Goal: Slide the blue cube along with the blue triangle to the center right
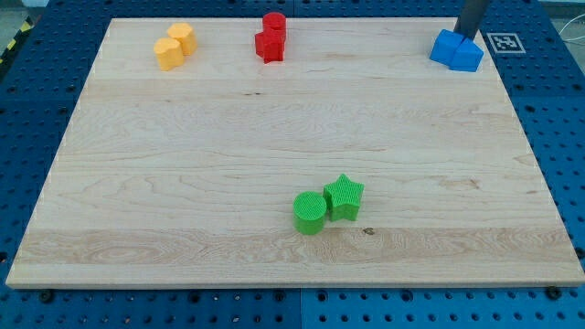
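Observation:
The blue cube [447,46] and the blue triangle [467,58] sit pressed together at the board's top right corner. The dark rod comes down from the view's top edge, and my tip [466,40] stands just behind the two blue blocks, touching or almost touching them on their upper side. The very end of the rod is partly hidden by the blocks.
Two yellow blocks [174,47] sit together at the top left. Two red blocks [271,38] sit at the top centre. A green cylinder [310,212] and a green star [345,196] touch at the bottom centre. A marker tag [504,42] lies off the board's top right edge.

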{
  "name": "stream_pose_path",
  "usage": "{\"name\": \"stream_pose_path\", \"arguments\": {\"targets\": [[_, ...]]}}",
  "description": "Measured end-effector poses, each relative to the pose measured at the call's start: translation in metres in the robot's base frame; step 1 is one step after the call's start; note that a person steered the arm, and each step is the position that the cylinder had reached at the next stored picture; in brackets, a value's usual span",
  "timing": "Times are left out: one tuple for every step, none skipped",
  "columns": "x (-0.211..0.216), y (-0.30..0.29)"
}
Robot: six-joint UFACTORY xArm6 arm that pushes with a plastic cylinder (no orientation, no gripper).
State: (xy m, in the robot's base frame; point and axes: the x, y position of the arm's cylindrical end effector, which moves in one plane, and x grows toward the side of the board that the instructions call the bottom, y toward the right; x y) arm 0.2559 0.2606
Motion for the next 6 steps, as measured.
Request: {"name": "stream_pose_path", "arguments": {"targets": [[0.021,-0.001],[0.043,-0.004],[0.053,0.002],[0.020,0.021],[0.009,0.002],[0.009,-0.009]]}}
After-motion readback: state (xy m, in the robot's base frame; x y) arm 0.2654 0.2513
